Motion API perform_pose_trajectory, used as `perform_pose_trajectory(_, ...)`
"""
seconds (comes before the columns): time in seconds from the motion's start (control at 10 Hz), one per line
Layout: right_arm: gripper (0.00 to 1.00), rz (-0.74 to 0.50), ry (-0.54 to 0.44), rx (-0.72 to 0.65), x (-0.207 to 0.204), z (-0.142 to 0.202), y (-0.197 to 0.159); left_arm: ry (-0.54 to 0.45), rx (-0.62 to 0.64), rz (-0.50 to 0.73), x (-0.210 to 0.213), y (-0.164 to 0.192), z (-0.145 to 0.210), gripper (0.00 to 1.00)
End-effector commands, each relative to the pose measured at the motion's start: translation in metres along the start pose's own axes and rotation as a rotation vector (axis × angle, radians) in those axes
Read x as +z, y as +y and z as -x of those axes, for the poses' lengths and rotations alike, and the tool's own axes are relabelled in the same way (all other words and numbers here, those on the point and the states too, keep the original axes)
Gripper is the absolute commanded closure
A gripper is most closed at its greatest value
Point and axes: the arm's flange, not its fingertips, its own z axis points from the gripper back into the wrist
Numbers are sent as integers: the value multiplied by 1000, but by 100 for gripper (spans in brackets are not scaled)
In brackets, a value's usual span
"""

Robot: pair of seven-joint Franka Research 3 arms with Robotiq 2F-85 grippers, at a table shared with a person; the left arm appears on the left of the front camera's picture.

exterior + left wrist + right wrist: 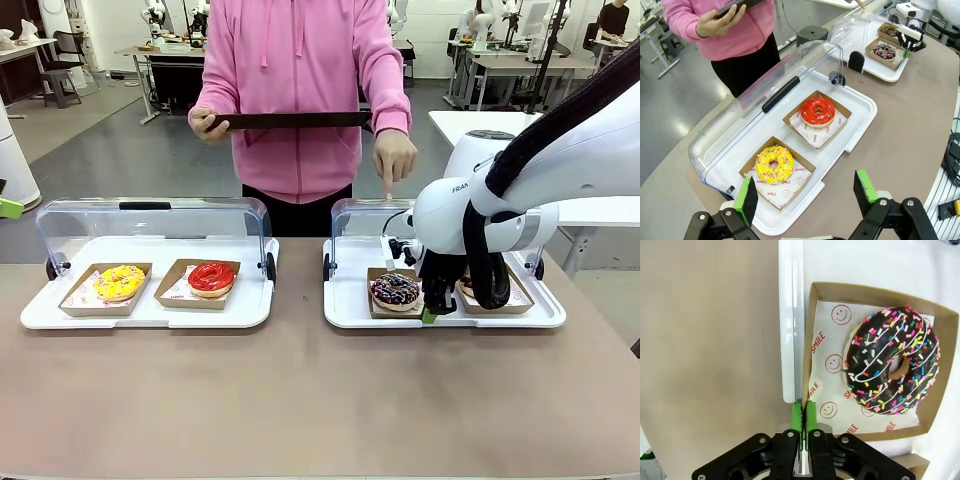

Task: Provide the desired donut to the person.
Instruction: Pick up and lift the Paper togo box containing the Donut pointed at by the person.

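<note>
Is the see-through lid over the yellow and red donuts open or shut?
Open. The clear plastic lid is tipped back behind the white tray, leaving the yellow sprinkled donut and red glazed donut uncovered.

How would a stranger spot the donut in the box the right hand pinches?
On the white tray at the robot's right, find the left cardboard box, its rim pinched by the right hand. Its donut has dark chocolate icing, white stripes and coloured sprinkles, unlike the yellow donut and red donut.

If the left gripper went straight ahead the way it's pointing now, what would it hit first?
The open left gripper would likely meet the white tray first, near the yellow donut's box, though depth is unclear.
</note>
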Motion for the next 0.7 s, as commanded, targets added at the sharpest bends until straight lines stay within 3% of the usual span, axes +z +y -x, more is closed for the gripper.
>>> perform_pose_trajectory(0.0, 100, 9, -19, 12, 4, 2, -15, -8, 7, 5, 0, 1, 0, 0)
perform_pose_trajectory(0.6, 100, 9, -34, 9, 22, -1, -9, -8, 7, 5, 0, 1, 0, 0)
